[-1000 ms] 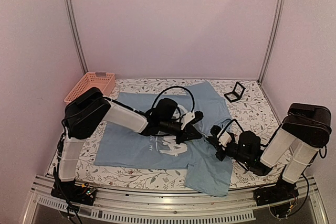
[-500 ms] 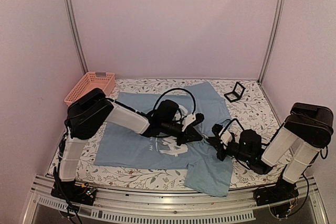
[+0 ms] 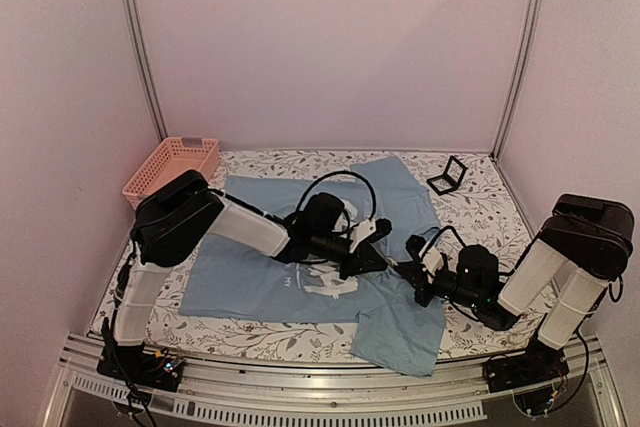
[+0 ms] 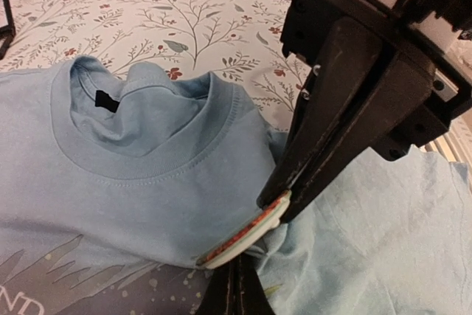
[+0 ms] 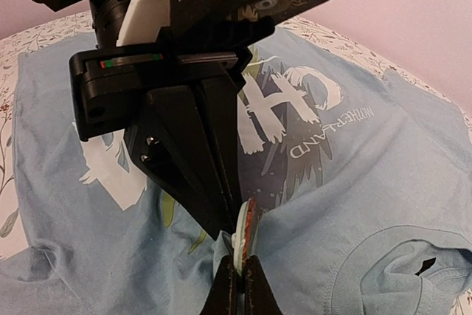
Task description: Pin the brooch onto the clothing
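Both arms are reaching in over the light blue T-shirt (image 3: pixel 232 277), which is lying spread on the flowered worktop (image 3: pixel 480 217), and their tips are meeting at one spot on the cloth.

The brooch (image 4: pixel 247 237) is sitting right at that spot, standing on its edge so that only a thin orange, white and greenish rim is showing. The right tool (image 5: pixel 240 274) is clenched on it: in its own wrist camera the disc is rising from between the closed fingers towards twelve o'clock.

The left tool (image 4: pixel 236 279) is clenched shut as well. Seen from its wrist, the brooch is lying just past its tips at about one o'clock and is touching them. I cannot tell whether it is pinching the rim, the fabric or nothing.

The right tool is slanting down onto the brooch from two o'clock in that view, and the shirt's collar (image 4: pixel 140 164) is lying open at ten o'clock from the brooch. The fabric is bunching up around the pinch. The white lettering (image 5: pixel 317 90) is showing beyond it at one o'clock in the right wrist view.

From above, a peach basket (image 3: pixel 172 164) is standing at the worktop's ten o'clock corner. A small black case (image 3: pixel 447 175) is lying open at one o'clock.
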`<state>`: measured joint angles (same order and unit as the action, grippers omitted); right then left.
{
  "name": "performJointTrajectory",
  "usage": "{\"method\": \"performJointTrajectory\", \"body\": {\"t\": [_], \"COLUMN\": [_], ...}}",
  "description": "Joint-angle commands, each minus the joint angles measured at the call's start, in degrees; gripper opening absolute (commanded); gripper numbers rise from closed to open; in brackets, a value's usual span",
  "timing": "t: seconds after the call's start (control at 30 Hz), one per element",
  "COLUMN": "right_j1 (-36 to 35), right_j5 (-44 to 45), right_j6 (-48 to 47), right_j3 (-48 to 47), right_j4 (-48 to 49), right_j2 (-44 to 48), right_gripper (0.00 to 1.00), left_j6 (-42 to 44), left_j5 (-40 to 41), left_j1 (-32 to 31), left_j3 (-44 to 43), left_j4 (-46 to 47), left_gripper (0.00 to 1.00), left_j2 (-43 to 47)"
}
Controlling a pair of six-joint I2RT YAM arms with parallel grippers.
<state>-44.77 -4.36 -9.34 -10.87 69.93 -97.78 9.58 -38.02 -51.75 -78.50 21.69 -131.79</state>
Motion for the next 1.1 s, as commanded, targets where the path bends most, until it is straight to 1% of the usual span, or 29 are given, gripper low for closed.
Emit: {"method": "performJointTrajectory", "body": {"t": [0.0,0.33,0.37,0.47,0.5,0.6,0.7,0.8,0.87,1.07], "right_j1": [-0.6,0.4,0.5,0.5,0.5,0.9,1.5,1.7,1.7,1.7], "right_j5": [-6.9,-7.8,-7.9,-7.6,-7.3,-6.5,-6.4,-6.6,-6.7,-7.1], "right_j6": [1.3,2.8,3.0,2.7,2.5,1.6,1.3,1.6,1.8,2.3], "right_j3": [-1.7,-2.1,-2.1,-2.5,-2.7,-1.8,-1.1,-1.1,-1.4,-1.9], "right_j4": [4.6,4.4,4.4,2.9,2.1,2.0,2.1,2.1,2.0,1.6], "right_j2": [0.5,0.9,1.0,0.9,0.8,0.0,-0.4,-0.3,-0.2,-0.2], "right_gripper": [0.00,0.00,0.00,0.00,0.00,0.00,0.00,0.00,0.00,0.00], "left_j6": [0.4,0.6,0.7,0.6,0.5,0.8,2.3,2.5,2.3,-0.3], "left_j5": [3.1,4.4,4.6,4.1,3.7,4.5,5.2,3.7,3.4,1.5], "left_j1": [-0.3,-0.7,-0.7,-0.4,-0.1,0.5,0.5,0.4,0.0,-0.8], "left_j3": [-1.3,0.1,0.2,0.6,1.4,4.8,6.1,6.6,6.5,4.5], "left_j4": [-1.7,-0.2,-0.3,-0.8,-0.3,2.0,0.8,0.3,0.6,2.8], "left_gripper": [0.00,0.00,0.02,0.16,0.19,0.22,0.24,0.33,0.36,0.38], "left_j2": [-2.9,-2.4,-2.2,-0.7,0.2,3.3,5.7,6.4,6.4,3.8]}}
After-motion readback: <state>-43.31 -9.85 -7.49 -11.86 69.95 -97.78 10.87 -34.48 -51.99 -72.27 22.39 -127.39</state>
